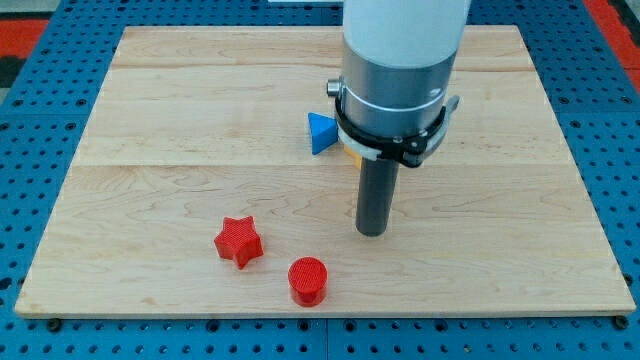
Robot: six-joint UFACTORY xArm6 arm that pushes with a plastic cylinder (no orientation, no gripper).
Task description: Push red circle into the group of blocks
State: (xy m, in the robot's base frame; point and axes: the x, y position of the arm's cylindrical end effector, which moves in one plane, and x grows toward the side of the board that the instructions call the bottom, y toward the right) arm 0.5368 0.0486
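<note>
**Red circle sits low on the board, tip off to its right**

Starting at the view's left: a wooden board [150,120] lies on a blue pegboard table [40,200], and its far left carries no blocks at all. First up as we move right, the red star [239,241], lying flat near the view's bottom. Just beside it, lower and to the right, there's the red circle [307,280], a short round block standing close to the board's bottom edge. The two reds are near each other but apart, a sliver of wood showing between them.

On towards the middle, and here's my tip [372,232], the end of the dark rod, down on the wood. It stands to the right of the red circle and a little above it, clear of both red blocks. It has no fingers to spread or press together; it's a plain rod end, touching nothing but the board.

Above the tip, the blue triangle [321,132] pokes out from behind the arm's big grey body [395,70]. Right under that body a scrap of a yellow block [351,155] peeks out, its shape hidden. That cluster is well apart from the red circle.
</note>
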